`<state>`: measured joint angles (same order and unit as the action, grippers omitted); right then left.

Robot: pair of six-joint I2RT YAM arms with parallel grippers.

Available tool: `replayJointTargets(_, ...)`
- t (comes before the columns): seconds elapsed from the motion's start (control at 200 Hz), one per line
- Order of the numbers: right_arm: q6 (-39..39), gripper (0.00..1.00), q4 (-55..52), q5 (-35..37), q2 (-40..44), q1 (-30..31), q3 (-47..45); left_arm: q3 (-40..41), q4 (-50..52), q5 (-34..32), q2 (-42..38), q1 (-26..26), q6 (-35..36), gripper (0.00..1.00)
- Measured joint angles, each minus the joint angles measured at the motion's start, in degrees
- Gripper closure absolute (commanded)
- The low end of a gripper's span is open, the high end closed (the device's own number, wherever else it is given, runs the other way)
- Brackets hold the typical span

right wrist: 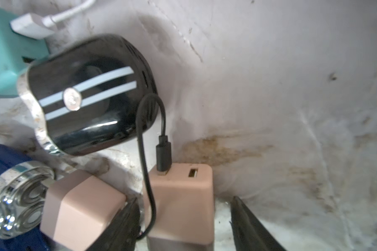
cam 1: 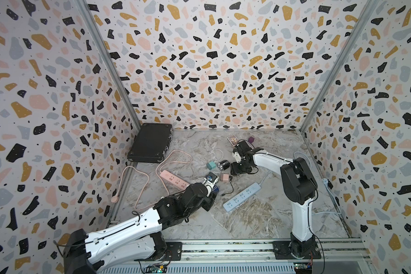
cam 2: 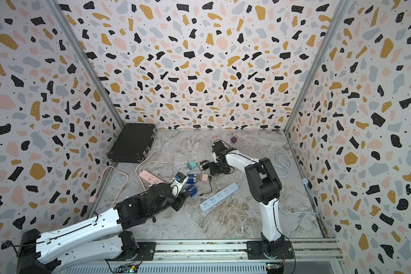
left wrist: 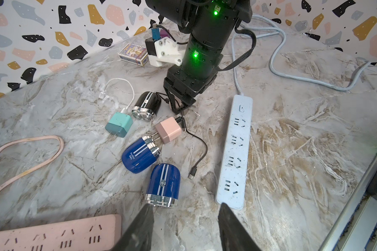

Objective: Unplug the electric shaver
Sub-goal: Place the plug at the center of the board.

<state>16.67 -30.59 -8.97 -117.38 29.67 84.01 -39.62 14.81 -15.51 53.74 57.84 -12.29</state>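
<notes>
Tabletop (cam 1: 223, 227), read from near edge to far. The blue power strip (cam 1: 242, 197) lies slantwise just right of the middle, closest to the near edge. The left fingers (left wrist: 140, 230) stand apart with nothing between them. They are well above the height of a blue shaver (left wrist: 163, 184) lying on its side. The pink power strip (left wrist: 52, 234) lies on their left-edge side. A second blue shaver (left wrist: 139, 156) lies just beyond the first, with its head just beside the prongs of a pink charger (left wrist: 168, 130). The black cable (left wrist: 201, 150) curls between the shavers and the blue strip, and its small plug lies free on the tabletop. Its other plug sits in a second pink charger (right wrist: 181, 200), about mid-tabletop. The right fingers (right wrist: 248, 230) stand apart on either side of that charger, with a gap showing on one side, so not clamped. The black shaver (left wrist: 147, 105) lies just beyond, beside a teal charger (left wrist: 119, 126) with a short white cable (left wrist: 120, 81). Near the far edge: a card box (left wrist: 132, 54) and a purple cube (cam 2: 234, 140). The black case (cam 1: 151, 143) sits in the far left corner.
</notes>
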Motion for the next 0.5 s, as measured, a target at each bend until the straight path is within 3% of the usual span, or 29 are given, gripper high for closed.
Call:
replayJointTargets(0.335,0.68,0.25,0.87,0.90,17.75,0.50,-7.82,0.02,0.00,-0.50,0.00,-0.04,-0.15,0.40)
replayJointTargets(0.501,0.83,0.26,1.09,2.08,22.23,6.14,-12.76,0.04,0.28,-2.58,-1.16,-0.42,-0.13,0.34)
